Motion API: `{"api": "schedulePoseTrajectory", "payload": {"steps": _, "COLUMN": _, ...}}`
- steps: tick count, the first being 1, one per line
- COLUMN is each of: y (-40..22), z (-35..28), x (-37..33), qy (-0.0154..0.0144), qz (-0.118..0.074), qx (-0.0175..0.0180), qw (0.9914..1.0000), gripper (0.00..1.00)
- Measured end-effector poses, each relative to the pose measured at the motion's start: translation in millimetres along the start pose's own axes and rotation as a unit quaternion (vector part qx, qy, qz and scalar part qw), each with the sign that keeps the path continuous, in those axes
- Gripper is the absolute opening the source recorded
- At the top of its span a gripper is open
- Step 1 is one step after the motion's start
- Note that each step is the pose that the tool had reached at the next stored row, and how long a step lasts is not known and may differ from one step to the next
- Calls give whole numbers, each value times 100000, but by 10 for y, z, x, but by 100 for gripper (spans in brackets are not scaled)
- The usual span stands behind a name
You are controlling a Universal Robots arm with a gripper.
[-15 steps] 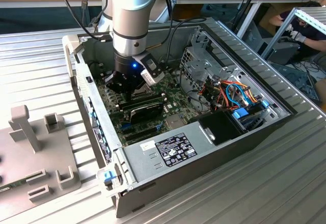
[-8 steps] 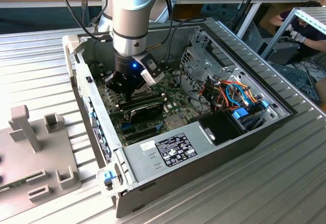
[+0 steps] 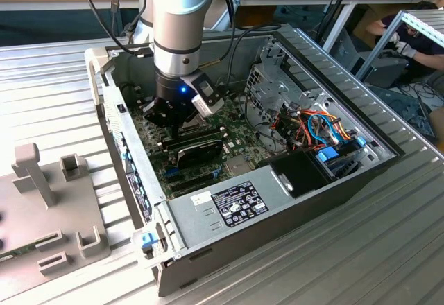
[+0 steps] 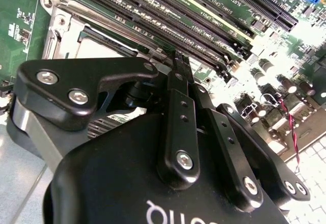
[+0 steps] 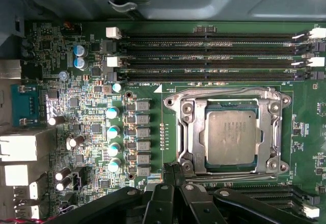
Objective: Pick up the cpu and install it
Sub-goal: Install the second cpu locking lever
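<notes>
The cpu [image 5: 232, 135], a flat square chip with a dull silvery top, lies inside the shiny metal socket frame [image 5: 186, 132] on the green motherboard [image 5: 91, 107]. My gripper [image 5: 172, 167] hovers just beside the frame's edge, fingers shut together with nothing between them. In the second wrist view my gripper [image 4: 179, 57] points down at the board next to the socket frame [image 4: 61, 23]. In the exterior view my gripper [image 3: 179, 133] reaches down into the open computer case [image 3: 326, 180], low over the motherboard.
Long memory slots [image 5: 214, 58] run beside the socket. A power supply [image 3: 229, 204] fills the case's near end, and a drive cage with coloured cables [image 3: 312, 128] sits on the exterior view's right. A grey fixture [image 3: 48, 208] stands outside the case. A person [image 3: 409, 31] sits behind.
</notes>
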State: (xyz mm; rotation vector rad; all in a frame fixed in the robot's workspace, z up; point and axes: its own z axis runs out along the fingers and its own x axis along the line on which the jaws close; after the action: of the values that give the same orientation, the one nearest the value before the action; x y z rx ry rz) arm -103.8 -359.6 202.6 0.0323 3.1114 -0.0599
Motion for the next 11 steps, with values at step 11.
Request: {"api": "schedulePoseTrajectory", "payload": {"steps": 11, "y": -8, "z": -4, "x": 0, "qy": -1, "qz": -2, "qx": 17, "qw": 100000, "gripper": 11}}
